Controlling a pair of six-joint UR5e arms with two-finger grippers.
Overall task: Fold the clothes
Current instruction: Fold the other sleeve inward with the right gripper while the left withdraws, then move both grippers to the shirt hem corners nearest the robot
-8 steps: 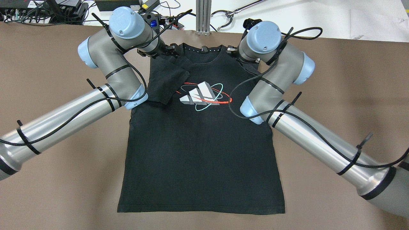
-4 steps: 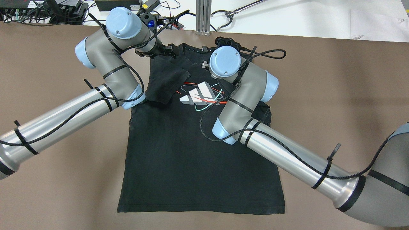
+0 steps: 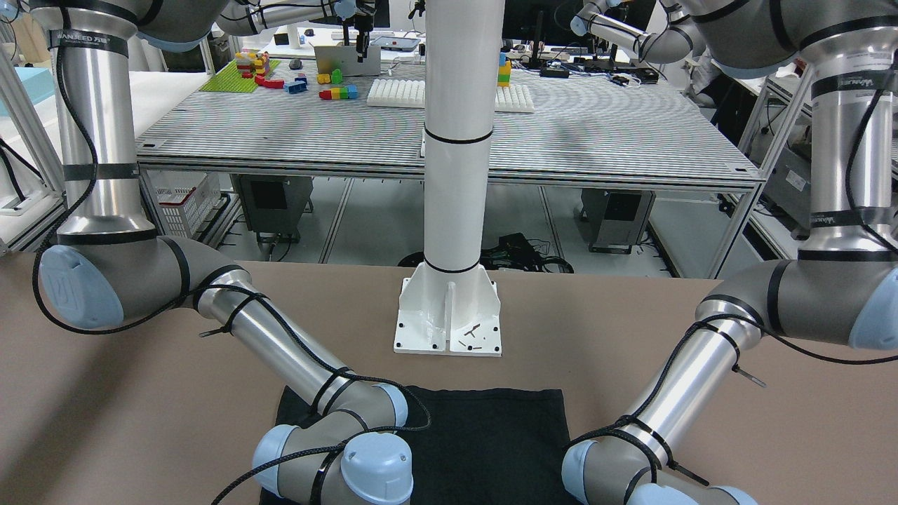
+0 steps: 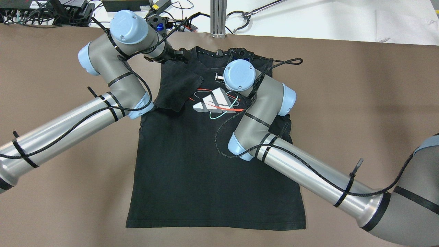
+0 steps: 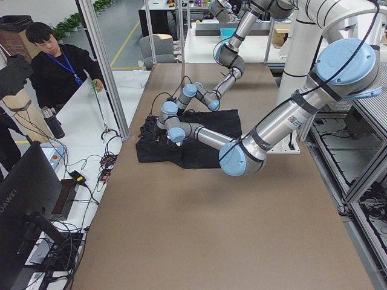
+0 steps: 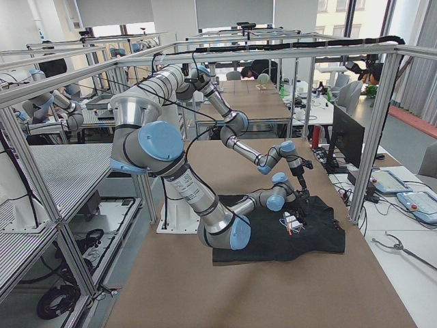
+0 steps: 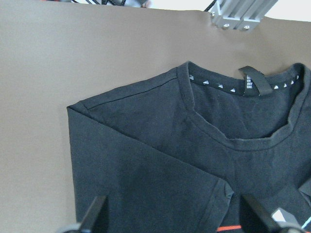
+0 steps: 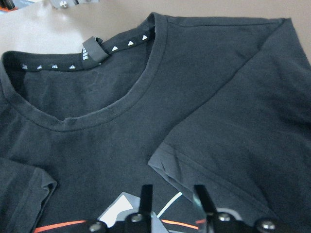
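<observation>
Brown table [image 4: 343, 85], black shirt [image 4: 205, 178] flat on it, sleeves [image 4: 178, 89] tucked inward. Spread and empty near collar [image 7: 233, 141]: left gripper [image 7: 175, 208], right gripper [image 8: 173, 191]. Probably best: pinch both shoulders [image 7: 121, 97] evenly, lift low, fold toward hem [image 4: 216, 226].

— Looked like soft, matt black cloth all over the clothes [image 4: 192, 164], with a smooth, flat-printed logo [image 4: 209, 103].
— Rested on a matt brown surface [image 4: 360, 103]. Saw brushed metal along the right arm [image 4: 308, 173].
</observation>
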